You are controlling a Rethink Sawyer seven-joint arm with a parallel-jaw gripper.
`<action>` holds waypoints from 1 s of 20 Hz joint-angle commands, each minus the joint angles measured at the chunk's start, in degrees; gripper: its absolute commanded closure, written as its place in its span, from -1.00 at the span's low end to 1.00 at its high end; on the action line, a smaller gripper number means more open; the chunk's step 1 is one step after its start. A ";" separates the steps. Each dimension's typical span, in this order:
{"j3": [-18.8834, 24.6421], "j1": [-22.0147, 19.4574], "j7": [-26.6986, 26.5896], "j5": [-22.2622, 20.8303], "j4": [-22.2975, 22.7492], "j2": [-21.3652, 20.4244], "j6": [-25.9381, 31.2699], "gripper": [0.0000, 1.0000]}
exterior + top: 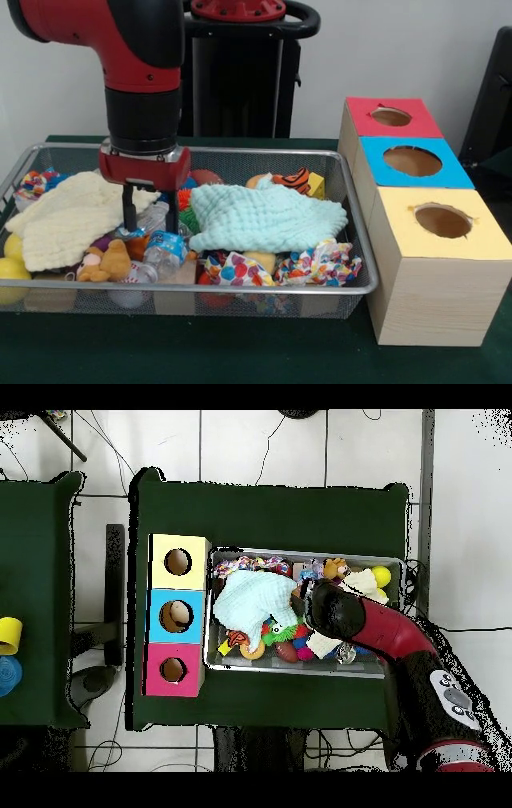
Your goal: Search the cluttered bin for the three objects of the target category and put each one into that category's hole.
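Note:
My gripper [150, 212] hangs low in the wire bin [352, 276], between a cream cloth [68, 216] and a teal cloth [260, 216]. It is open, its two black fingers [128, 210] standing on either side of the upper end of a clear plastic bottle with a blue label [164, 244]. A small teddy bear [108, 260] lies just left of the bottle. In the overhead view the arm [350, 619] covers the gripper and part of the right half of the bin [300, 667]. Much of the clutter is hidden under the two cloths.
Three boxes with round holes stand beside the bin: red [390, 128], blue [412, 178], yellow [442, 240]. Colourful crumpled wrappers [320, 262] line the bin's front. A tiger-striped toy [292, 178] and a yellow block [317, 186] sit at the back, yellow balls [12, 268] at the left.

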 commanded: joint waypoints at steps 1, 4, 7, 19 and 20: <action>8.55 -2.50 0.41 -5.36 2.17 5.06 -4.85 -1.00; 9.25 -2.87 0.42 -6.40 2.65 4.97 -4.90 -1.00; 10.74 -3.78 0.02 -7.13 3.26 5.20 -4.69 -1.00; 16.64 -8.16 -1.26 -9.53 4.60 6.54 -3.02 -1.00; 17.14 -8.56 -1.43 -9.64 4.55 6.85 -2.88 -1.00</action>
